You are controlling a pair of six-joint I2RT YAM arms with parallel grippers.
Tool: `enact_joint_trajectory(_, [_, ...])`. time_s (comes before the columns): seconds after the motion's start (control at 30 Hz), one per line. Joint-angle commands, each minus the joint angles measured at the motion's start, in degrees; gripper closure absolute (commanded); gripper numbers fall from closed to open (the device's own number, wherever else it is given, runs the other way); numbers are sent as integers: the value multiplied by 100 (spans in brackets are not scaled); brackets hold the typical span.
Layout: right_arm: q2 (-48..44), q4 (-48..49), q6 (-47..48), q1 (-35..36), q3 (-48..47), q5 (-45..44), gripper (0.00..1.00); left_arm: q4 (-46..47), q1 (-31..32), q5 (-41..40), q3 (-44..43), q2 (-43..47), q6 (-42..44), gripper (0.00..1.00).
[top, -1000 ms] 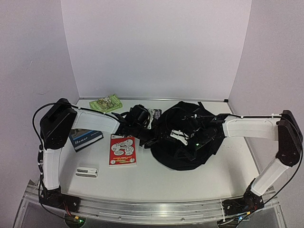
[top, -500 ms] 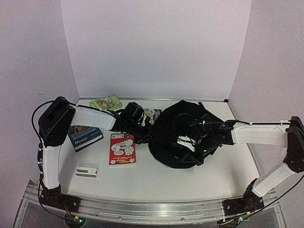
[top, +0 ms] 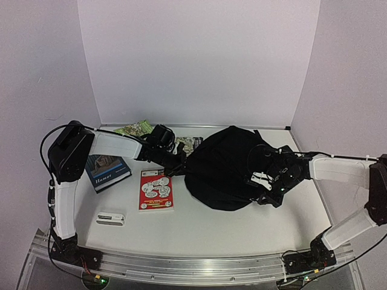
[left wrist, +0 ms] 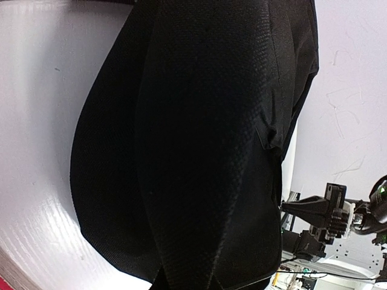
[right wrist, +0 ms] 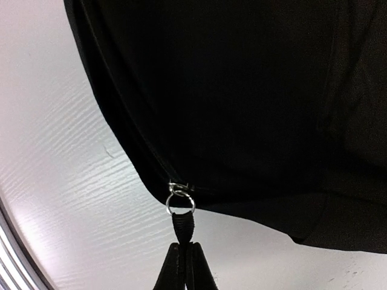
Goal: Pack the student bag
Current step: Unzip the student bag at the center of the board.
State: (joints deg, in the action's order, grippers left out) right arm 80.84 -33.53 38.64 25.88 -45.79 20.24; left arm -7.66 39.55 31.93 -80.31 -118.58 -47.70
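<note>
Pinching the zip pull tab (right wrist: pixel 181 226), the right gripper (right wrist: pixel 182 248) may slip off if it tugs hard; the left gripper (top: pixel 179 168), clamped on the student bag (top: pixel 221 169) lying mid-way across the table (top: pixel 199 232), could lose the fabric, letting the bag slide.

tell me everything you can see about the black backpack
The student bag is a big, black, soft backpack of finely woven fabric. It has a rounded outline and lies slumped on the white table, right of centre. A zip runs along its edge to a metal ring and a black zip pull, which the right claw pinches shut. The left claw looks shut on the fabric at the bag's left edge. Whether the zip is open cannot be told.
</note>
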Motion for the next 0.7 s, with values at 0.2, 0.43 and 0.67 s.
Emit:
enact_joint_trajectory(0.2, [505,-538,605,-1313,-395,-192,100,-219,-432,-282,-8,270,448,100])
enact_joint_trajectory(0.43, [733,-1080,217,-1512,-850,1106,100,-13,-410,-63,15,385,660,92])
enact_joint_trajectory(0.67, [492,-1170,-374,-649,-1090,1796,100,-18,147,-571,212,1226,1899,24])
